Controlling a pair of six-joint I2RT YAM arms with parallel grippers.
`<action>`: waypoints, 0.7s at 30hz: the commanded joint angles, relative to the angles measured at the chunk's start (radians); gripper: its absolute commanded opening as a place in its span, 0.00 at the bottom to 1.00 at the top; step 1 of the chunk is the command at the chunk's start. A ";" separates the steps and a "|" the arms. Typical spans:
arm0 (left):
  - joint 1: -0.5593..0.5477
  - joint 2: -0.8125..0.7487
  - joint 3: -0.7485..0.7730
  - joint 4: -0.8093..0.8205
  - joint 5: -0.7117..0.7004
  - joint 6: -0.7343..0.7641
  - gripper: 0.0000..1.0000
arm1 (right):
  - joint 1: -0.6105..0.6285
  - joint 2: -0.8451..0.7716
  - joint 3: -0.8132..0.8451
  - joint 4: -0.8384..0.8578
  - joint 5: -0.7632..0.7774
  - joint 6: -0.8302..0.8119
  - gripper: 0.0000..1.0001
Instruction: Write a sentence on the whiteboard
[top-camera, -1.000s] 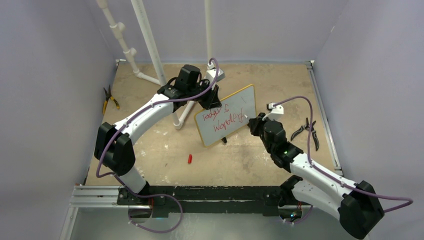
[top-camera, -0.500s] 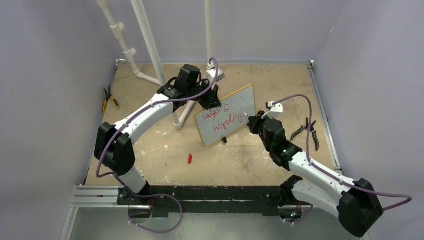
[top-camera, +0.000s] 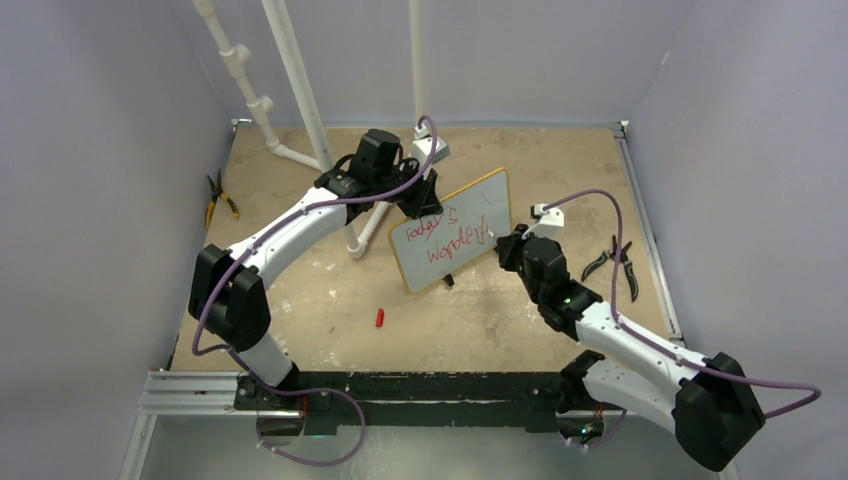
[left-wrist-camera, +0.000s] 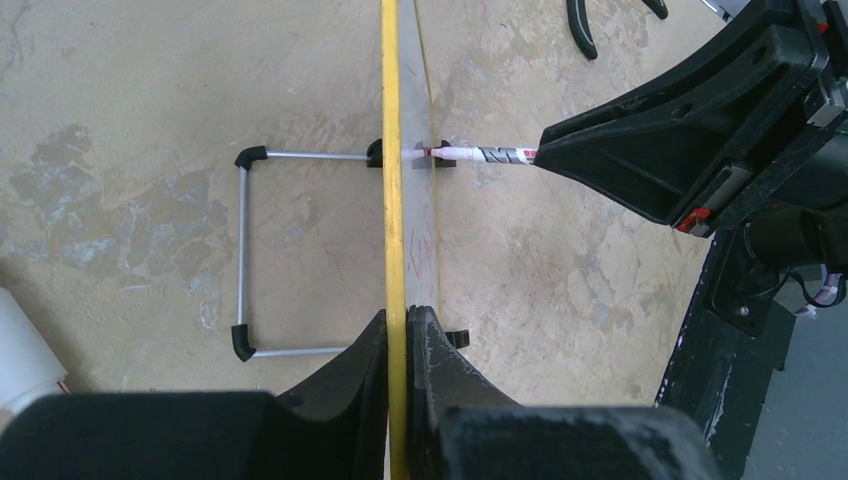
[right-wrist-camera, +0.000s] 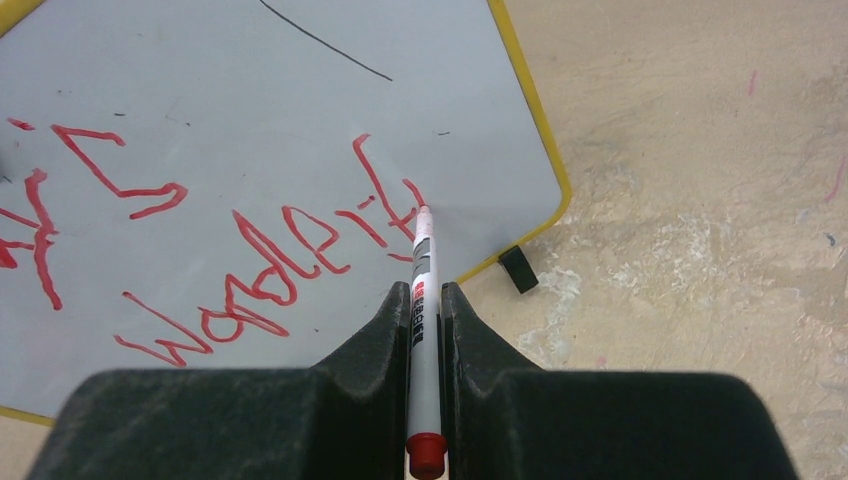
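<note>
Table (top-camera: 560, 170): tan surface, worn, with pale stains and scuffs across it.

Items resting directly on it:
- Whiteboard (top-camera: 450, 233), just right of centre, standing tilted on small black feet (right-wrist-camera: 517, 268). Its wire stand (left-wrist-camera: 243, 255) lies flat on the table behind it, toward 11 o'clock.
- Small red object (top-camera: 379, 318), at 7 o'clock from the board, apart from it.
- Yellow-handled pliers (top-camera: 220, 197), at the 9 o'clock edge.
- Black-handled pliers (top-camera: 616, 255), near the 3 o'clock edge; count unclear.
- White pipes (top-camera: 297, 90), rising at 11 o'clock, with one length (top-camera: 362, 235) running to just beside the board at its 9 o'clock.
</note>
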 joint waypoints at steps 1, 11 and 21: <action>-0.003 -0.005 0.004 0.009 0.018 0.022 0.00 | 0.001 0.025 0.001 0.019 -0.003 0.032 0.00; -0.003 -0.008 0.003 0.010 0.018 0.023 0.00 | 0.001 0.045 0.043 0.029 0.058 0.017 0.00; -0.003 -0.008 0.003 0.011 0.018 0.023 0.00 | 0.001 0.030 0.090 0.033 0.078 -0.014 0.00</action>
